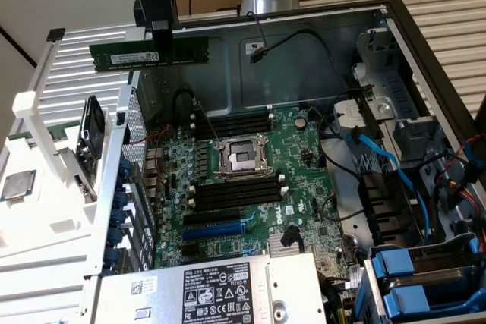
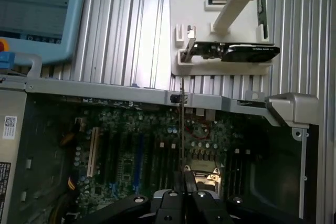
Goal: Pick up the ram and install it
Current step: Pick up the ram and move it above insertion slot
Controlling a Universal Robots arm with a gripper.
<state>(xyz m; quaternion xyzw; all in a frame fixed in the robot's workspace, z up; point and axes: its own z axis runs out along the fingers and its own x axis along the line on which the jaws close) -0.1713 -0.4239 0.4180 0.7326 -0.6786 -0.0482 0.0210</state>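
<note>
In the exterior view, my gripper (image 1: 160, 36) hangs straight down over the open case's (image 1: 304, 58) far corner on the exterior view's left, fingers clamped on the ram (image 1: 121, 57), which is held level. In the wrist view, the ram (image 2: 181, 129) runs edge-on out from between the fingers (image 2: 169, 203), above the motherboard (image 2: 136, 145).
</note>
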